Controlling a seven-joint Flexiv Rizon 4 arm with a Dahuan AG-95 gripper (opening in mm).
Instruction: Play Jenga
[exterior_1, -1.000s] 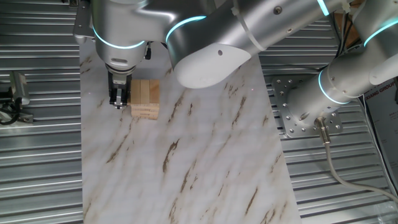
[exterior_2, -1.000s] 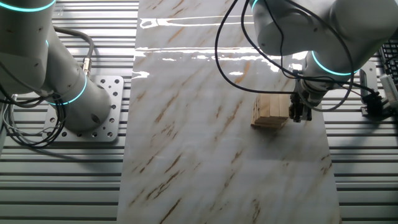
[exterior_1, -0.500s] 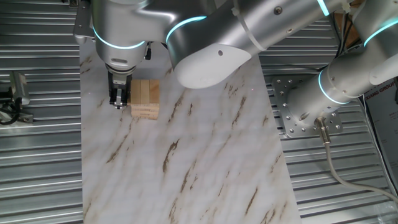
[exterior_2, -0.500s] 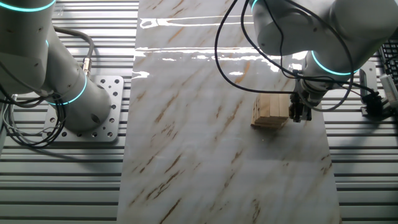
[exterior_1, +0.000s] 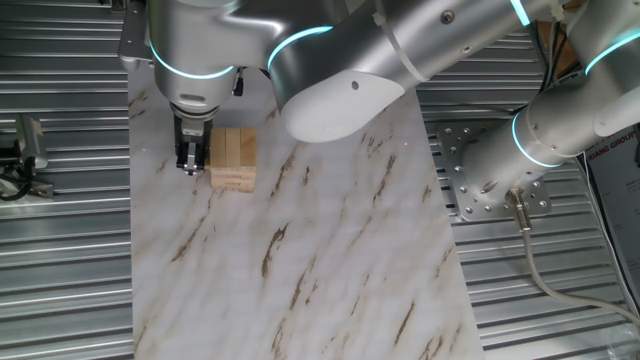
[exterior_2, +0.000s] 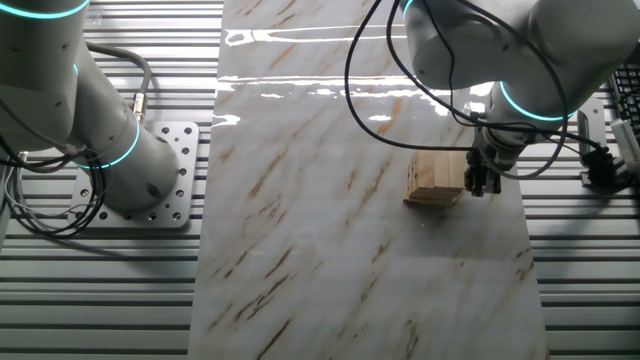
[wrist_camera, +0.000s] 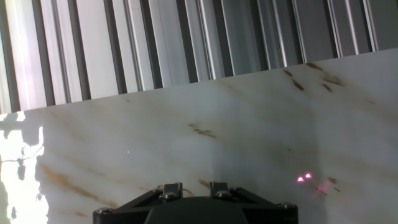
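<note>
Covering the ribbed metal table (exterior_1: 60, 250) is a glossy marble-patterned sheet (exterior_1: 300, 260) with brown veins; a bolted base plate (exterior_2: 165, 180) sits beside it. The gripper (exterior_1: 189, 160) stands vertically just beside the Jenga (exterior_1: 233, 158), at the stack's 9 o'clock in one fixed view, fingers down near the sheet. Its fingers appear close together with nothing between them; contact with the stack cannot be determined. The Jenga is a compact block of pale, smooth rectangular wooden pieces.
</note>
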